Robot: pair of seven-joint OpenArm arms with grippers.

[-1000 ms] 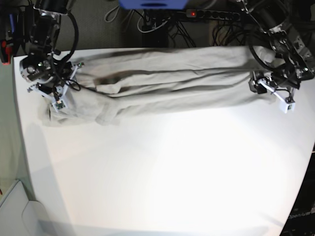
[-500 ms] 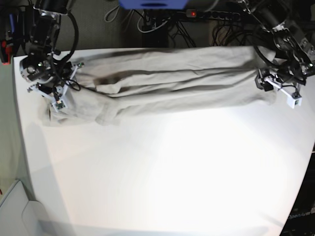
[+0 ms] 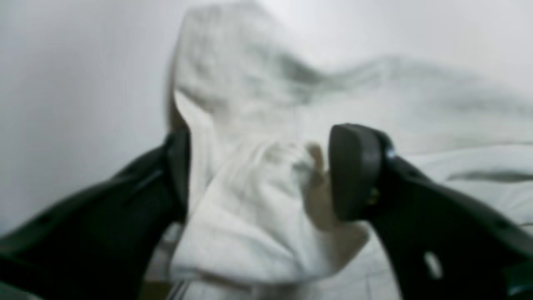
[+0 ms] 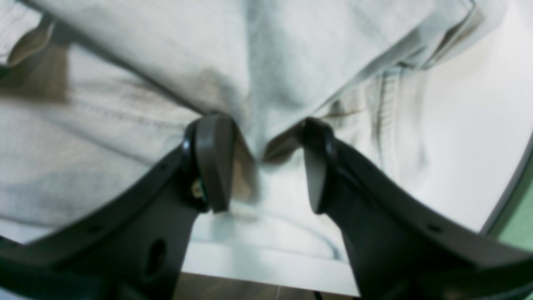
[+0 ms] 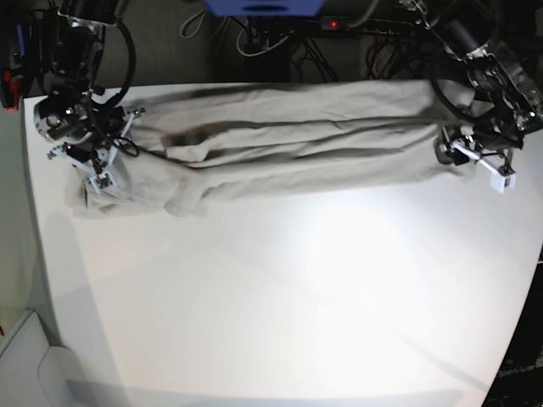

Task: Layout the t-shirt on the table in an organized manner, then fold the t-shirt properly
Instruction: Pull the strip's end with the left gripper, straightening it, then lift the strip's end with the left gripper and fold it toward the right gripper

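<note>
At the left of the base view, the right gripper (image 5: 95, 166) is being held low over the left end of the shirt (image 5: 280, 140), near the table's (image 5: 280, 297) left edge. In the right wrist view its fingers (image 4: 214, 162) are being kept partly apart, with a ridge of cloth (image 4: 266, 83) rising between them. Whether the pads are actually pinching that ridge cannot be told, since a gap is showing beside the right-hand pad.

Across the middle, the shirt is being stretched into a long, narrow band along the far side of the table, with lengthwise folds and a small bunched lump near its left end. The near part of the table is being washed out by glare.

At the right of the base view, the left gripper (image 5: 475, 157) is being held at the shirt's right end, close to the table's right edge. In the left wrist view, which is blurred, a bunched fold of cloth (image 3: 250, 200) is being straddled by the fingers (image 3: 354, 171): the left-hand pad is being pressed against the cloth, while the right-hand one appears to be standing just beside it. A firm grip cannot be confirmed.
</note>
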